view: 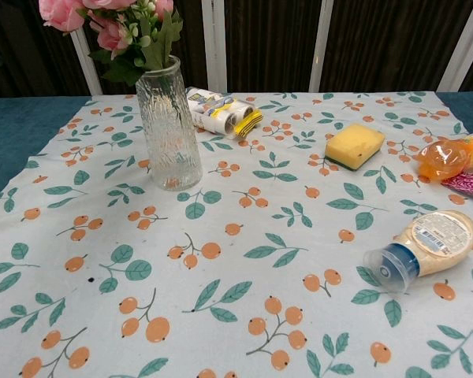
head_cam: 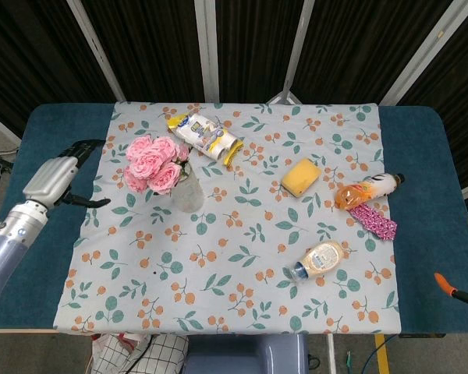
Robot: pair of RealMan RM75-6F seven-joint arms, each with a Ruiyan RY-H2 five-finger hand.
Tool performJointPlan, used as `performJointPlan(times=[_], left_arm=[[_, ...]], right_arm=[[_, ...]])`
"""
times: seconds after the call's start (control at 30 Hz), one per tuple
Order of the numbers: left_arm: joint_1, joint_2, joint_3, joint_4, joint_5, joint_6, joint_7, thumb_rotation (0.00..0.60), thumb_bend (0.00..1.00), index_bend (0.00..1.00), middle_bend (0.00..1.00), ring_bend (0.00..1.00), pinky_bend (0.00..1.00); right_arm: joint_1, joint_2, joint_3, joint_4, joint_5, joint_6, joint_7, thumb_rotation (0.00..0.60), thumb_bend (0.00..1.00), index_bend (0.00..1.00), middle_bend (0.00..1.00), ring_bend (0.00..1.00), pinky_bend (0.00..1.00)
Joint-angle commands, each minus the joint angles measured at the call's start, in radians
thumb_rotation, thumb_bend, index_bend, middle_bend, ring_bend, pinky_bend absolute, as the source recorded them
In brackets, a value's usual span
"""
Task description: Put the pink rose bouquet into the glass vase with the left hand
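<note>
Where the bench [head_cam: 31, 234] edge runs nearest the robot, the leaf-and-berry cloth [view: 221, 299] lies flat, and a squeeze bottle with a blue cap [view: 426, 248] rests on its side toward the right. At the far right edge of the head view, only the orange fingertips and a dark bit of the right hand [head_cam: 451, 285] show, its fingers spread apart. Farther in, the orange bottle [head_cam: 366, 189] lies on its side, with a pink patterned strip [head_cam: 372, 219] just beside it. The yellow sponge [view: 354, 146] sits in the middle band of the cloth. Over on the left, the left hand [head_cam: 58, 175] hovers above the blue bench surface at the cloth's edge, well apart from the flowers, fingers spread and holding nothing. The glass vase [view: 168, 130] stands upright on the cloth, and the pink rose bouquet [head_cam: 152, 162] is inside it, stems down in the glass, blooms leaning toward the left hand. Beyond the vase, a wrapped packet with yellow edging [head_cam: 205, 138] lies flat, near the back of the cloth.
</note>
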Motion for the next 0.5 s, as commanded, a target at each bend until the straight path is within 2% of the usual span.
performJointPlan(times=[0.03,0.13,0.27,0.33,0.5], left_arm=[[0.151,0.050,0.088,-0.111,0.018,0.219,0.134,0.600,0.19,0.11,0.07,0.00,0.09],[0.257,0.031,0.150,-0.146,0.097,0.380,0.211,0.600,0.20,0.12,0.07,0.00,0.09],[0.380,-0.042,0.214,-0.123,0.193,0.571,0.270,0.600,0.20,0.13,0.07,0.00,0.09],[0.429,-0.086,0.237,-0.093,0.231,0.638,0.274,0.600,0.20,0.13,0.07,0.00,0.09],[0.497,-0.151,0.255,-0.031,0.268,0.716,0.245,0.600,0.20,0.14,0.07,0.00,0.09]], right_arm=[[-0.001,0.004,-0.005,-0.004,-0.013,0.005,-0.001,0.600,0.24,0.08,0.03,0.09,0.00],[0.000,0.006,-0.010,-0.003,-0.030,0.011,-0.010,0.600,0.24,0.08,0.03,0.09,0.00],[0.002,0.005,-0.018,0.014,-0.062,0.023,-0.035,0.600,0.24,0.08,0.03,0.09,0.00],[0.005,0.002,-0.023,0.027,-0.076,0.023,-0.041,0.600,0.24,0.08,0.03,0.09,0.00],[0.011,-0.001,-0.029,0.059,-0.101,0.030,-0.037,0.600,0.24,0.08,0.03,0.09,0.00]])
